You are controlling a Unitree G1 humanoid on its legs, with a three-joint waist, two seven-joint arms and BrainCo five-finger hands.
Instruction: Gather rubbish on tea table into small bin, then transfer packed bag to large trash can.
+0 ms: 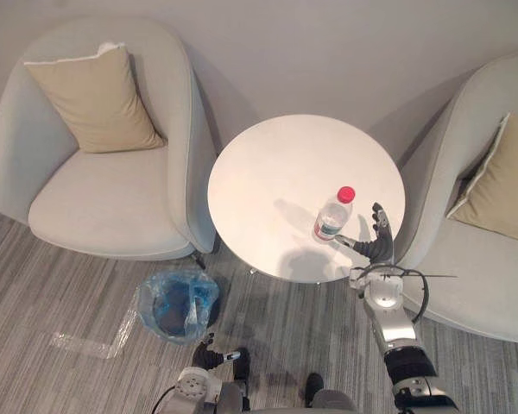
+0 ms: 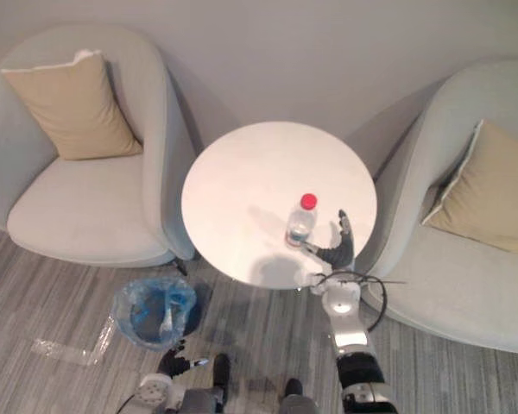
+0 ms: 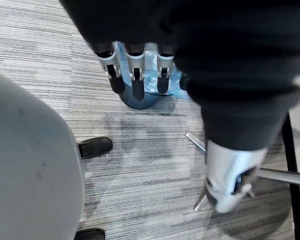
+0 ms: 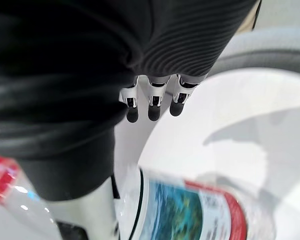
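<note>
A clear plastic bottle point(image 1: 332, 216) with a red cap and a blue label stands upright near the front right of the round white tea table point(image 1: 276, 164). My right hand point(image 1: 375, 243) is just right of the bottle, open, fingers straight and thumb reaching toward the bottle's base. The right wrist view has the bottle point(image 4: 190, 215) close under the straight fingers point(image 4: 152, 105). The small bin point(image 1: 174, 302), lined with a blue bag, stands on the floor left of the table's front. My left hand point(image 1: 209, 355) hangs low near the bin, open, its fingers point(image 3: 133, 75) pointing at the blue bag point(image 3: 151, 82).
A grey armchair point(image 1: 95, 172) with a tan cushion stands left of the table, and another armchair point(image 1: 483, 241) with a cushion stands right, close to my right arm. A strip of clear plastic point(image 1: 86, 345) lies on the floor left of the bin. Metal table legs point(image 3: 275, 175) cross the carpet.
</note>
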